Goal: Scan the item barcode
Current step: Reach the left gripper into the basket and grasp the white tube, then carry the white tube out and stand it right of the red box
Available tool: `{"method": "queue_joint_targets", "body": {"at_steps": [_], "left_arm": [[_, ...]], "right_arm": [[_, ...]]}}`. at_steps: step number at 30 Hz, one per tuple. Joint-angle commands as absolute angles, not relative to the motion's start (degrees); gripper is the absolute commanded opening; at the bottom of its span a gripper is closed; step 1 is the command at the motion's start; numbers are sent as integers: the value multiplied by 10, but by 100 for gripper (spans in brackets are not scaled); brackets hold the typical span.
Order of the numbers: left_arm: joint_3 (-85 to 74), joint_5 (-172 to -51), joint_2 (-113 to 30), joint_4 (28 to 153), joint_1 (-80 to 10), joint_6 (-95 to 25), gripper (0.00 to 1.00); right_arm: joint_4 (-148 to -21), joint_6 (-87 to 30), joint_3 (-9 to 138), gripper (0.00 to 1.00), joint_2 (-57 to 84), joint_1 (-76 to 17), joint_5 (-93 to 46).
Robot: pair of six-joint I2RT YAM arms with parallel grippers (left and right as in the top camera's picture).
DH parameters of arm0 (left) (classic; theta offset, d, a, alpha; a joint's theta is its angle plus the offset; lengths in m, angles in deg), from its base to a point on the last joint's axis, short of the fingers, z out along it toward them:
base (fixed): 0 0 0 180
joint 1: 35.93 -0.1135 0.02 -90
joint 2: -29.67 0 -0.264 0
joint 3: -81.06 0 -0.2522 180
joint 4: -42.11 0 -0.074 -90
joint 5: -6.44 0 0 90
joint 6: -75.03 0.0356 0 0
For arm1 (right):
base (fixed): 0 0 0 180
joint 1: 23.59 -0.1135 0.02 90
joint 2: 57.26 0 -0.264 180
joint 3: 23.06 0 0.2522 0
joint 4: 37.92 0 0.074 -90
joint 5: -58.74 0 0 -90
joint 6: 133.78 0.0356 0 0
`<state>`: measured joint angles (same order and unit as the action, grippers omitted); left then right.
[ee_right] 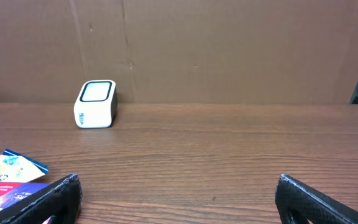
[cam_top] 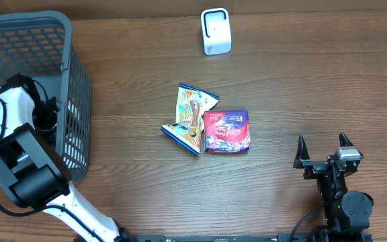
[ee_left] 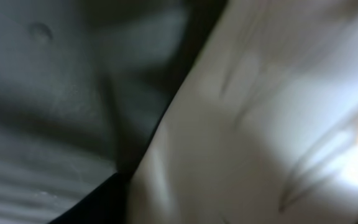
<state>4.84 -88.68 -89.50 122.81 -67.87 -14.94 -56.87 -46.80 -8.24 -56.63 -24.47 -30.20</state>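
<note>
My right end effector point(cam_top: 322, 138) stands spread. The snack packets point(cam_top: 207, 124) lie mid-desk point(cam_top: 301, 74), forward and left of it, and nearer to it than to my left end effector point(cam_top: 48, 113) — that one is down in the basket point(cam_top: 72, 67), grip impossible to tell.

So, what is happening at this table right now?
The left arm reaches down into the grey basket at the table's left side; its wrist view is too blurred to show whether anything is held. The right gripper hangs open, apart from everything. A yellow packet and a purple packet lie mid-table, and the white scanner stands behind them, untouched.
</note>
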Motion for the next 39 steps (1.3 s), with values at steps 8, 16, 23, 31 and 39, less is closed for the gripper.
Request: {"method": "queue_joint_targets", "body": {"at_steps": [8,16,23,31,39], "left_arm": [[88,-893,-897,1254,-678,-166,4],[326,-894,-897,1391,-678,-194,4],[601,-942,-893,1523,-677,-208,4],[650,-1148,-800,1527,-656,-193,4],[650,-1232,-741,1527,-473,-171,4]], "right_arm": [[-565,-470,-88,100,-570,-246,-306],[-565,-470,-88,100,-570,-246,-306],[-565,-470,-88,100,-570,-246,-306],[-565,-470,-88,100,-570,-246,-306],[-565,-470,-88,100,-570,-246,-306]]}}
